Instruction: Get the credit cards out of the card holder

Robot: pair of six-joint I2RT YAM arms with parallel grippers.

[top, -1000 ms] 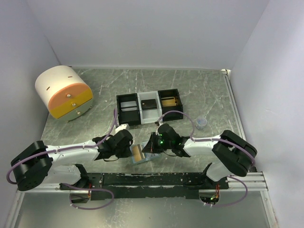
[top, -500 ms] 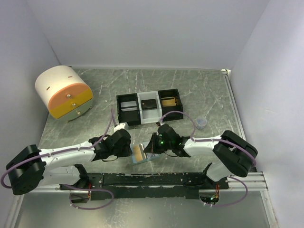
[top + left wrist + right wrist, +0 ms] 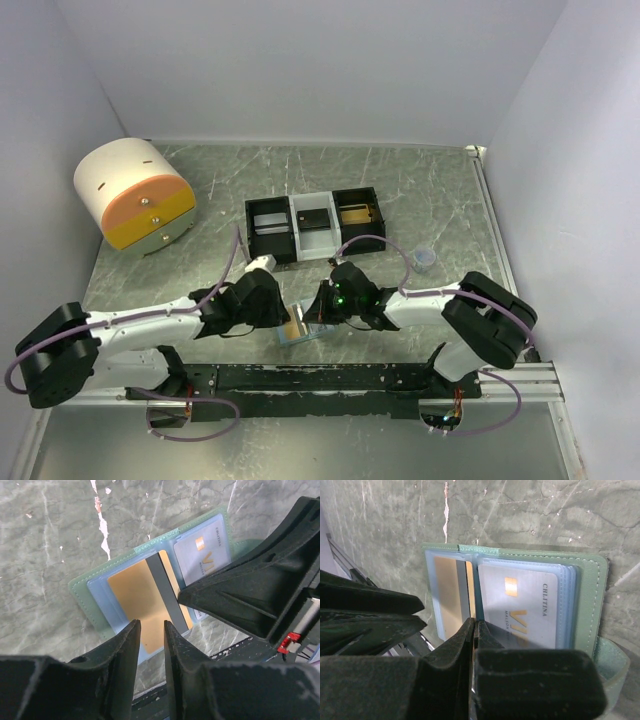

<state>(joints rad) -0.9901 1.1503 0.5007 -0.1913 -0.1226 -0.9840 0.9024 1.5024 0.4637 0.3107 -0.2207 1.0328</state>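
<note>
1. The card holder (image 3: pixel 300 331) lay open and flat on the green marbled worktop (image 3: pixel 400 190), close to its front edge and between the two arms.
2. Both inner panels faced up. A gold card (image 3: pixel 132 600) with a dark stripe sat in one clear sleeve. A white card (image 3: pixel 202 555) with gold lettering sat in the other.
3. The left fingers (image 3: pixel 137 631) hung just over the holder's near edge, on the gold card's side, pointing at that card.
4. They stood slightly apart, with a narrow gap between the tips and nothing in that gap. Whether the tips touched the holder could not be told.
5. The right fingers (image 3: pixel 472 630) pointed in from the opposite side. Their tips were at the fold between the two panels, by the gold card's inner edge.
6. They were pressed tight together, gripping nothing, and seemed to rest on the holder at that spot.
7. Farther back on the worktop, well apart from the holder, stood a black-and-white three-compartment tray (image 3: pixel 249 232).
</note>
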